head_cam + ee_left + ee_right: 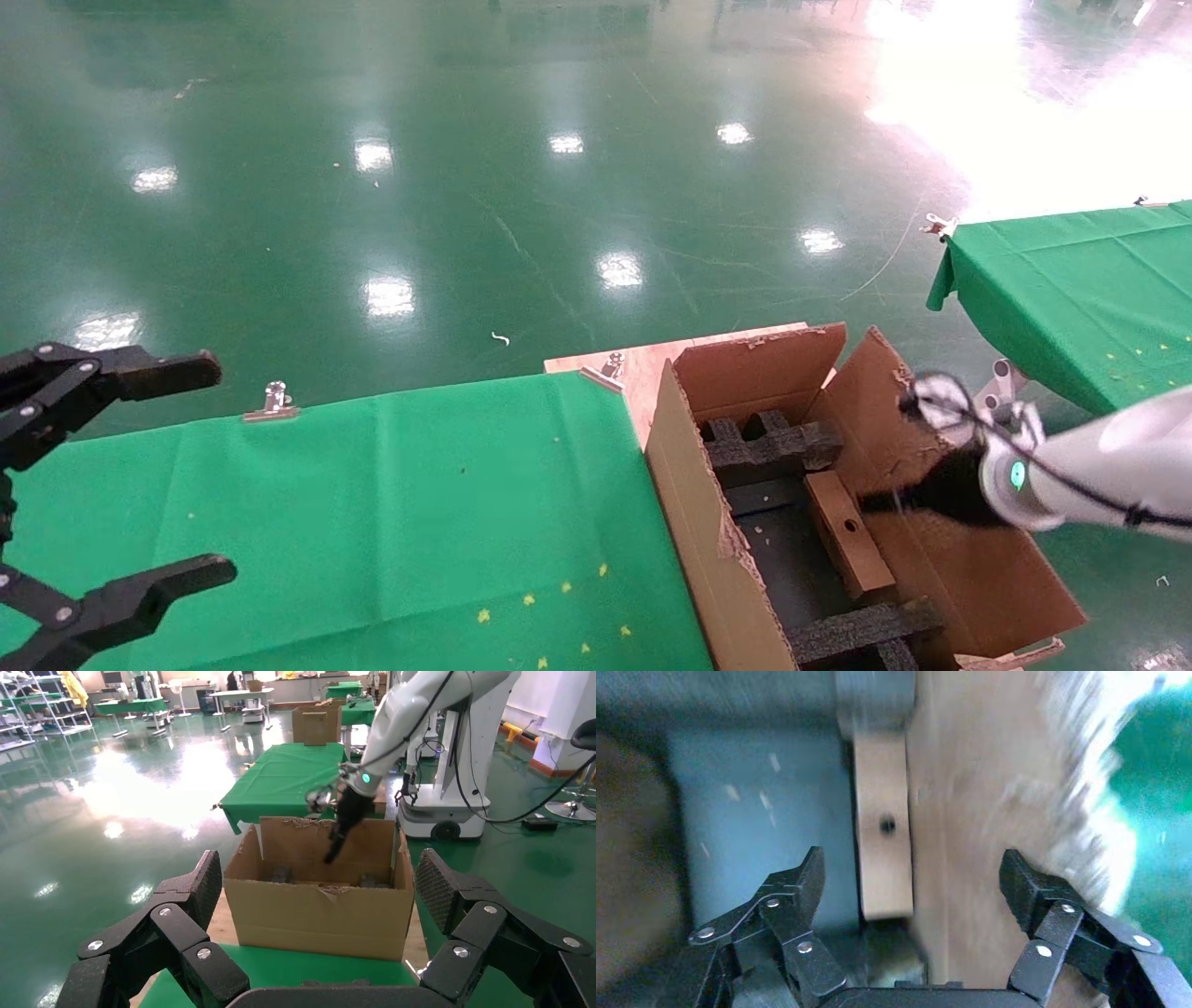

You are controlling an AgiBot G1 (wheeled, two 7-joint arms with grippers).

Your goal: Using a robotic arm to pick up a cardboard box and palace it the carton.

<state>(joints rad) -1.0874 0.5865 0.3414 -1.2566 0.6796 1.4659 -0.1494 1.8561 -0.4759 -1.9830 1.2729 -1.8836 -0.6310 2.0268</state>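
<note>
The small brown cardboard box [847, 545] with a round hole lies inside the large carton [684, 503], along its right wall, between black foam dividers [773, 443]. My right gripper [885, 503], on the white arm, hangs open and empty just above the box, inside the carton's mouth. In the right wrist view the box [884, 853] sits below and between the open fingers of the right gripper [912, 871], nearer one finger. My left gripper [214, 466] is open and empty at the far left over the green table. The left wrist view shows the carton [320, 917] beyond the left gripper [320, 874].
A green-clothed table [372, 513] lies left of the carton, with a metal clip [273, 403] at its far edge. A second green table [1080, 289] stands at the right. The carton rests on a wooden board [643, 368]. Glossy green floor lies beyond.
</note>
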